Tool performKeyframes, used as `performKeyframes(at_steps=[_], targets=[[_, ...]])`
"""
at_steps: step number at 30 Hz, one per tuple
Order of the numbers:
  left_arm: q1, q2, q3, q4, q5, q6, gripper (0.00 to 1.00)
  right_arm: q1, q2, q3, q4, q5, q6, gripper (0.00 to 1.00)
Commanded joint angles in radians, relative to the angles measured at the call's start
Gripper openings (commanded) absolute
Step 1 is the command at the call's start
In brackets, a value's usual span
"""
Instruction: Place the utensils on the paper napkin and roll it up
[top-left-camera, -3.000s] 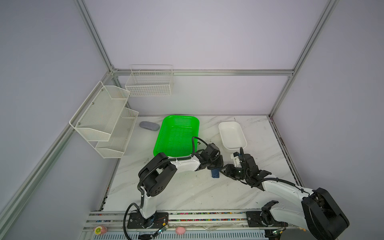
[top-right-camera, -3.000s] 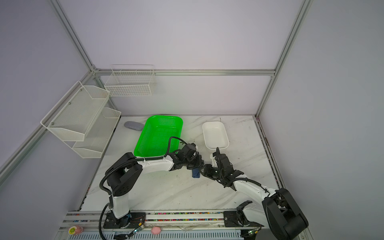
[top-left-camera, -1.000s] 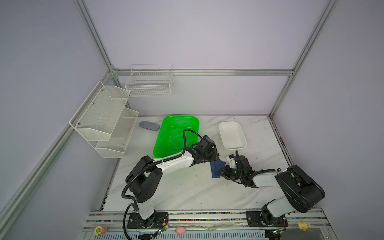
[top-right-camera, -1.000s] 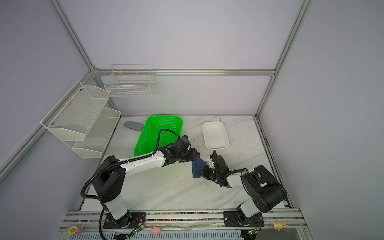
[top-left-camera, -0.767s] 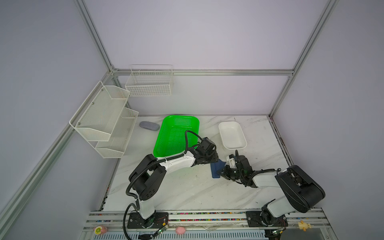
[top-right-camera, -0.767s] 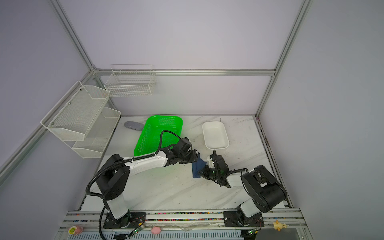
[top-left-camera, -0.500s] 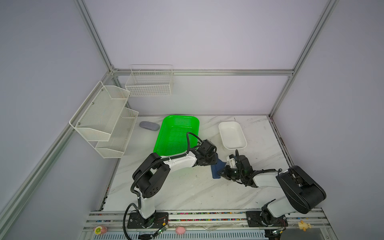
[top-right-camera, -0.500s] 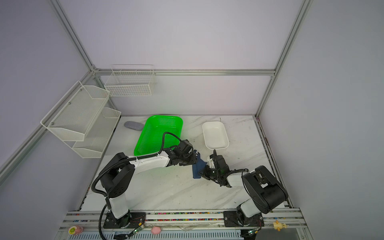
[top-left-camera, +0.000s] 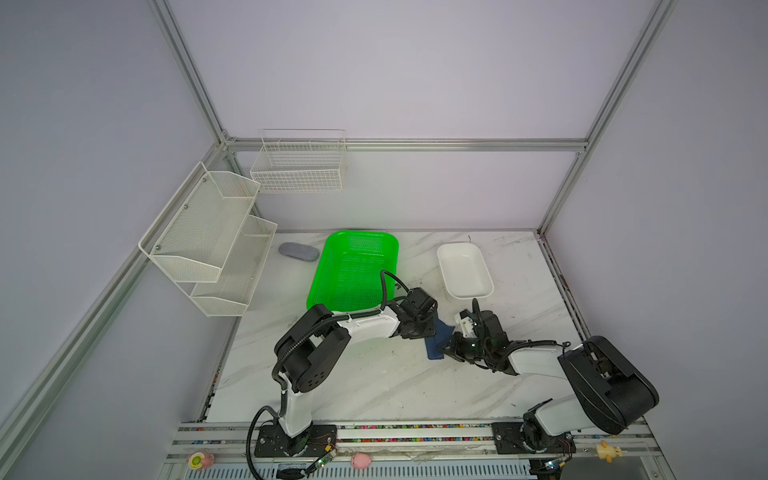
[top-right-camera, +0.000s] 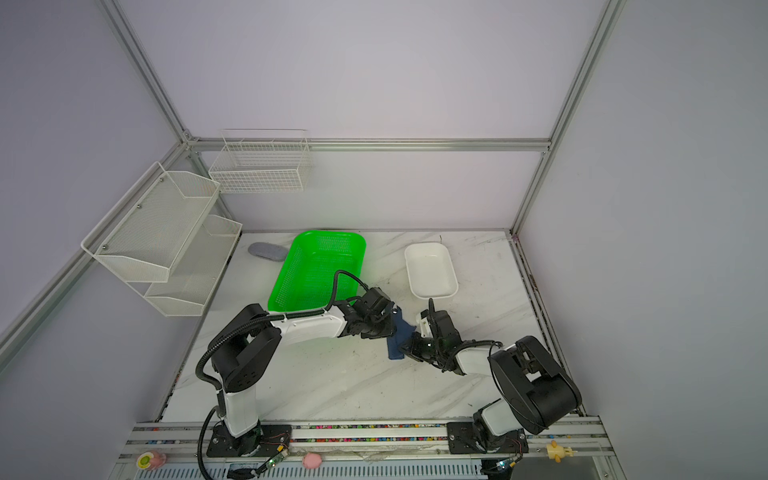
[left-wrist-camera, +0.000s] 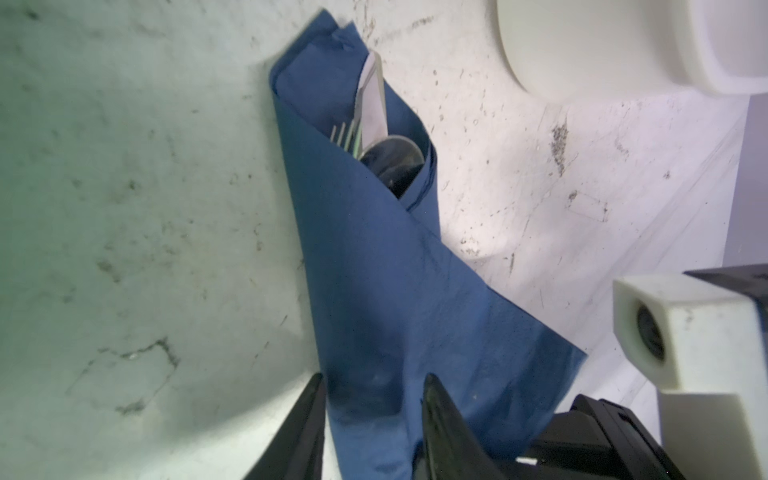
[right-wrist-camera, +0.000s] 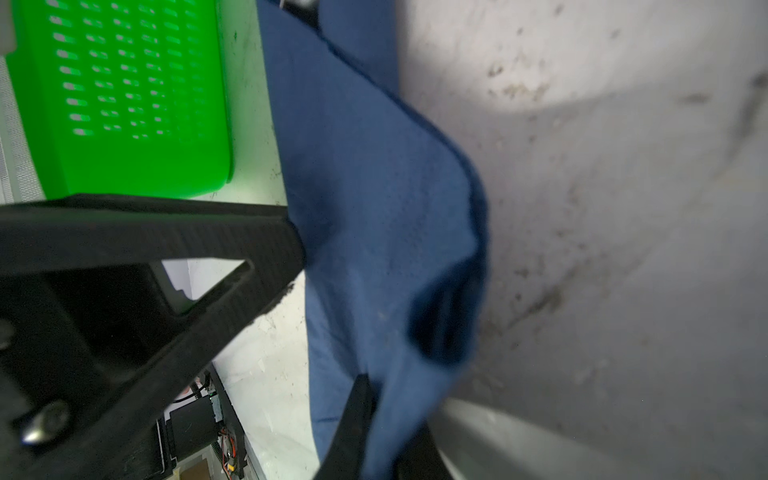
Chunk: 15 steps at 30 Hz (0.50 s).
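1. Lying mid tabletop, between both arms, just near of the green basket's right corner: the paper napkin, loosely rolled, one flap free.
2. Utensils are inside the roll. Knife blade, fork tines and spoon bowl show at its open end.
3. Left tool: fingers astride the roll's other end. Whether it is clamped, cannot tell.
4. Right tool: pinched on the free flap.
5. White tray sits far right, apart.
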Motion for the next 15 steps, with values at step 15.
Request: performKeyframes(at_steps=[15], targets=[[-0.017,0.049,0.001,-0.042,-0.049,0.039,0.26,-0.012,-0.01,0.001,-0.066,0.012,-0.013,0.16]])
